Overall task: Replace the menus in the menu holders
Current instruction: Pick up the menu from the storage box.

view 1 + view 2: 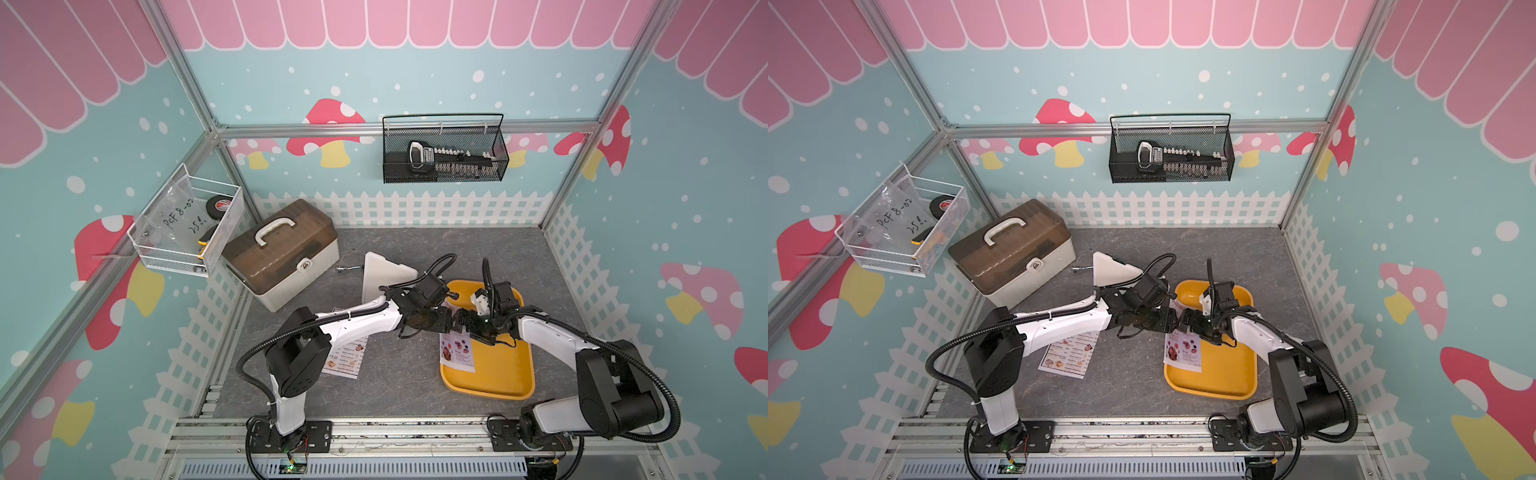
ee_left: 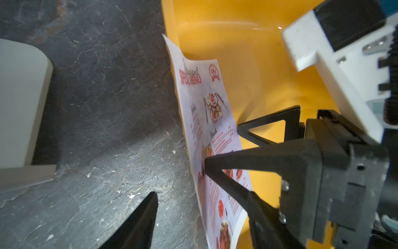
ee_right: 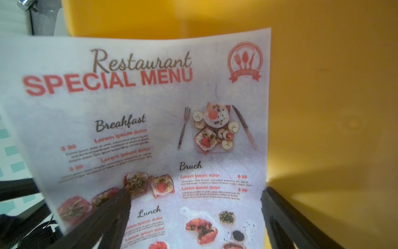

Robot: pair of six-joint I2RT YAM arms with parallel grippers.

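Note:
The "SPECIAL MENU" sheet (image 1: pixel 457 353) (image 1: pixel 1183 353) (image 2: pixel 206 107) (image 3: pixel 172 129) lies on the yellow tray (image 1: pixel 498 374), its top edge curled up over the tray's left rim. Both grippers meet above that end. My left gripper (image 1: pixel 449 322) (image 2: pixel 202 194) is open, one finger over the table and one over the tray, the sheet's edge between them. My right gripper (image 1: pixel 461 320) (image 3: pixel 196 191) is open wide over the sheet, one fingertip against it. The other menu (image 1: pixel 347 359) lies flat, partly under my left arm. The white menu holder (image 1: pixel 386 274) (image 2: pixel 21 97) stands behind my left wrist.
A brown-lidded toolbox (image 1: pixel 282 253) sits at the back left of the table. A small metal part (image 1: pixel 347 269) lies between it and the holder. A white wire basket (image 1: pixel 187 224) hangs on the left wall and a black mesh basket (image 1: pixel 444 149) on the back wall.

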